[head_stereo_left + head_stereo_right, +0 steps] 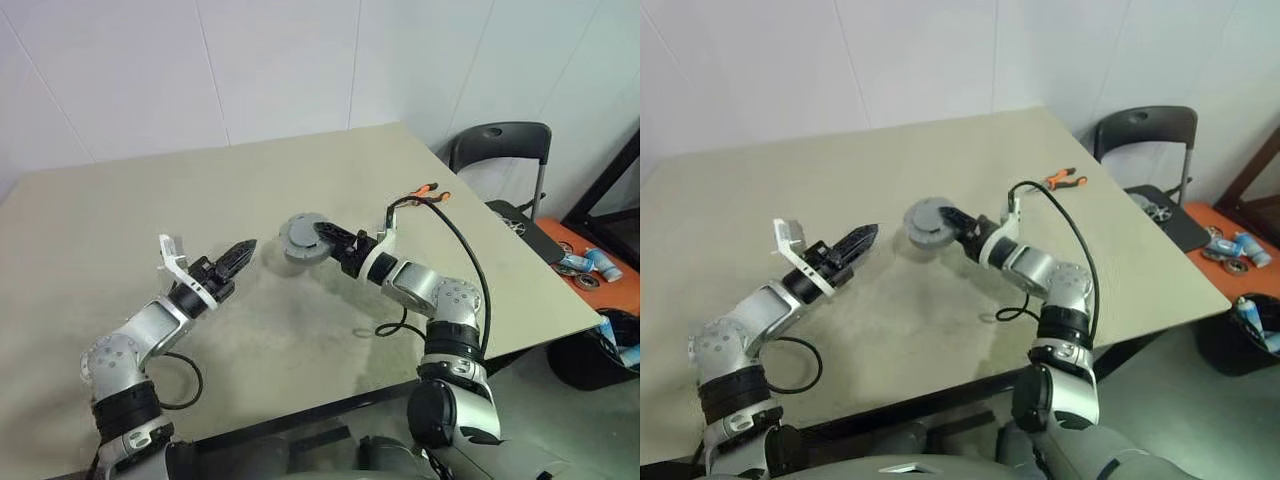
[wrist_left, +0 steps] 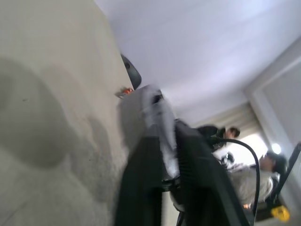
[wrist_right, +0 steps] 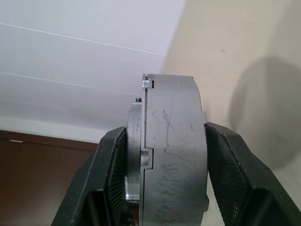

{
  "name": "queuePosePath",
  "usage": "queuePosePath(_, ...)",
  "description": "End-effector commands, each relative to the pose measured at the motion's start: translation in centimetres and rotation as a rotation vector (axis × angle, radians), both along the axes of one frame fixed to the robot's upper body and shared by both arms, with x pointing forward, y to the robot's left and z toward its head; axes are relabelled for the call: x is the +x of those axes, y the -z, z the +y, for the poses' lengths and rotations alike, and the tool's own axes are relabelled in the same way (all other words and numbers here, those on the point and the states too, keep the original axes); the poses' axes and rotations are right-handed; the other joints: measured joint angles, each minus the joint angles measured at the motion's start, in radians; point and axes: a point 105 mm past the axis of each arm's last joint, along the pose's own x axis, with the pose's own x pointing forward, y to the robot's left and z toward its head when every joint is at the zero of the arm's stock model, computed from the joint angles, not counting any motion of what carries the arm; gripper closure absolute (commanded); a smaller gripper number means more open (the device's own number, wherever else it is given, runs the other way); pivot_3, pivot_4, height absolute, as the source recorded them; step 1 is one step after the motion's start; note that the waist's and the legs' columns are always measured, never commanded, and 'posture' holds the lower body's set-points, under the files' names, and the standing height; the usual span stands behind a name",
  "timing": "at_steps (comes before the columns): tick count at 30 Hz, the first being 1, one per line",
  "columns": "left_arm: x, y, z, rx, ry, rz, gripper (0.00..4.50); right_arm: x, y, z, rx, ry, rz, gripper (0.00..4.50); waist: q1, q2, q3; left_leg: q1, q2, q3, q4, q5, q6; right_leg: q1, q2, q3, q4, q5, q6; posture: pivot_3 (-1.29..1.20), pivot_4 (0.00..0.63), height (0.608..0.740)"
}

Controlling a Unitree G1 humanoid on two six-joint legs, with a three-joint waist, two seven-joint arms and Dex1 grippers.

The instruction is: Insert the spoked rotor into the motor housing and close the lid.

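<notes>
The right hand is clamped across the motor housing, holding it lifted clear of the beige bench above its middle, with its shadow lying on the bench surface just below it. In the right wrist view the two black fingers press on opposite flat sides of the dark-grey housing, which stands on edge between them, and a lighter grey disc, apparently the lid, sits flush against one face of it. The left hand hovers empty just to the left of the housing, pointing toward it but apart from it; its fingers look nearly together with only a thin gap, and nothing is between them. A pair of orange-handled pliers lies on the bench beyond and to the right of the housing, near the bench's far right edge. A black chair stands past that edge, further right of the housing. The spoked rotor lies on the chair's seat
</notes>
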Motion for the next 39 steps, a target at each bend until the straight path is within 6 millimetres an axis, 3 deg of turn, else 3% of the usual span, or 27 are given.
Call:
queuePosePath(1,-0.5,-1.3,0.8,-0.04,-0.052,-0.05,2.82,0.0,-5.2,1.5,0.09,-0.04,-0.159,2.32,0.0,0.0,0.0,0.0,0.0,0.0,0.0,0.0,0.0,0.0,0.0,0.0,0.0,0.0,0.0,0.0,0.0,0.74)
queuePosePath(9,-1.0,-2.6,0.1,-0.111,-0.036,-0.088,0.04,0.1,-6.4,2.1,0.096,-0.065,-0.184,2.32,0.002,0.0,0.0,-0.001,-0.001,0.001,0.001,0.0,0.0,-0.001,-0.001,0.001,0.0,-0.001,-0.003,0.0,0.0,0.74)
queuePosePath(15,-1.3,-2.8,-1.2,-0.134,0.007,-0.072,0.01,0.1,-7.0,2.4,0.095,-0.085,-0.199,2.32,0.001,0.0,0.0,-0.004,-0.001,0.001,0.001,0.001,0.001,-0.004,0.0,0.001,0.001,0.0,-0.002,0.0,0.0,0.74)
queuePosePath(21,-1.1,-1.0,-1.9,-0.157,0.034,-0.024,0.01,-0.3,-8.0,3.2,0.108,-0.125,-0.226,2.32,0.0,0.0,0.0,-0.004,-0.001,0.002,0.001,0.002,0.002,-0.004,0.0,0.001,0.001,0.0,-0.003,0.0,0.0,0.74)
queuePosePath(31,-0.3,1.0,-1.8,-0.16,0.064,-0.043,0.01,-0.5,-8.0,3.5,0.105,-0.14,-0.23,2.32,0.001,0.0,0.0,-0.004,-0.001,0.002,0.003,0.002,0.002,-0.004,0.003,0.001,0.002,0.0,-0.004,0.0,0.0,0.74)
queuePosePath(39,-0.4,0.6,-1.1,-0.192,0.087,-0.103,0.01,-0.4,-7.9,3.4,0.097,-0.142,-0.228,2.32,0.0,0.0,0.0,-0.004,-0.001,0.002,0.003,0.002,0.002,-0.004,0.003,0.002,0.003,0.001,-0.002,0.0,0.0,0.74)
